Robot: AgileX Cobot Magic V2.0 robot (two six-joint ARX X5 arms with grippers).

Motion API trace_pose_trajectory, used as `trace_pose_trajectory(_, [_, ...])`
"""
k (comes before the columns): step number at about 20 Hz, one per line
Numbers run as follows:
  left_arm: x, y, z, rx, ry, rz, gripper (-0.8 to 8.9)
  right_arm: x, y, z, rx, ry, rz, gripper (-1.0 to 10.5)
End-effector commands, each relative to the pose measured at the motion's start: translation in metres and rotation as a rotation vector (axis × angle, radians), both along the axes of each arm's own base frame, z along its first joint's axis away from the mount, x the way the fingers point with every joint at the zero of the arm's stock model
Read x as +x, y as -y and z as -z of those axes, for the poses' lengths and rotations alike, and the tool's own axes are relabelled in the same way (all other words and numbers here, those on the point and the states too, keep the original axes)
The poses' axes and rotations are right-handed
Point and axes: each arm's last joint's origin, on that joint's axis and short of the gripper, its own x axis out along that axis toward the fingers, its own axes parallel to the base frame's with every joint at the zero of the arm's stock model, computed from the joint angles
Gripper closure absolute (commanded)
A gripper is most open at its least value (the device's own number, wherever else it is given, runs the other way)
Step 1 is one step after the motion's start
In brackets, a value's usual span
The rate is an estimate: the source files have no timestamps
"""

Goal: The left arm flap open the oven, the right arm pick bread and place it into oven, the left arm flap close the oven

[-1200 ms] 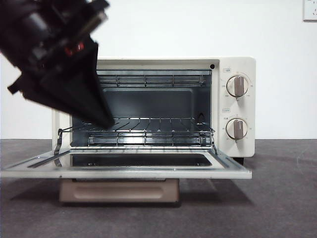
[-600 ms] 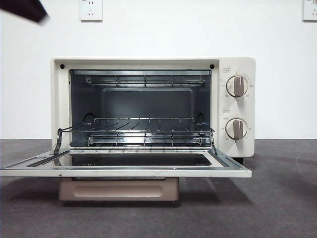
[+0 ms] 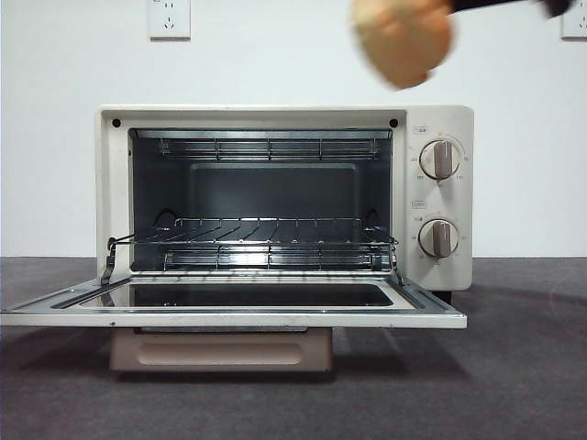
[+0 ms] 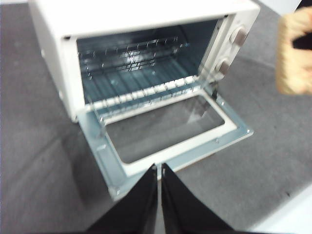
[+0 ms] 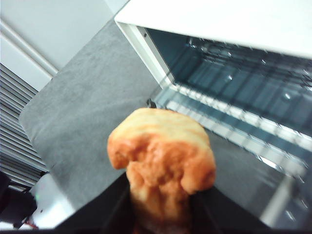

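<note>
Your right fingers were clamped on the bread, one black finger on each side of the loaf's lower part, with its lumpy golden-orange top sticking out beyond them. In the front view that bread hung blurred in the air, high above the oven and roughly over its top right corner, with a dark strip of the arm running off toward the upper right edge. From the left wrist camera the bread showed as a pale, blurry lump off to the side of the oven's knobs, well clear of the oven body. Your left fingers were pressed together with only a thin slit between them, holding nothing, hovering over the grey worktop just off the front edge of the oven door. You had the door folded flat down and level, its glass pane facing up, and the cavity stood open with the wire rack sitting inside on the lower level and nothing lying on it. Two knobs sat one above the other on the right panel. In the right wrist view the open oven lay beyond the loaf, rack bars visible.
</note>
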Motion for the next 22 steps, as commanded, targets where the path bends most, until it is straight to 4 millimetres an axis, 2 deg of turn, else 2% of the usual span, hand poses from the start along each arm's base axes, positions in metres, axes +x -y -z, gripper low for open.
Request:
trace_pose_trajectory(1, [-0.005,-0.005,-0.003,-0.033,-0.016,-0.009,7.94,0.014,-0.019,0.010,0.001,-0.007,-0.007,8.3])
trace_pose_trajectory(9, [-0.012,-0.012,-0.001,-0.035,-0.016,-0.010,7.94,0.052,-0.058,0.049,0.002,-0.059,0.004,8.3])
trace_pose_trajectory(12, [-0.012,-0.012,-0.001,-0.034,-0.017,-0.010,7.94,0.067,-0.068,0.065,-0.001,-0.055,0.084,8.3])
trace_pose_trajectory(17, [-0.012,-0.012,0.000,-0.031,-0.019,-0.010,7.94,0.088,-0.078,0.084,0.052,-0.042,0.194,8.3])
trace_pose_trajectory(22, [-0.012,-0.012,0.000,-0.025,-0.024,-0.010,7.94,0.098,-0.082,0.095,0.081,-0.043,0.325,8.3])
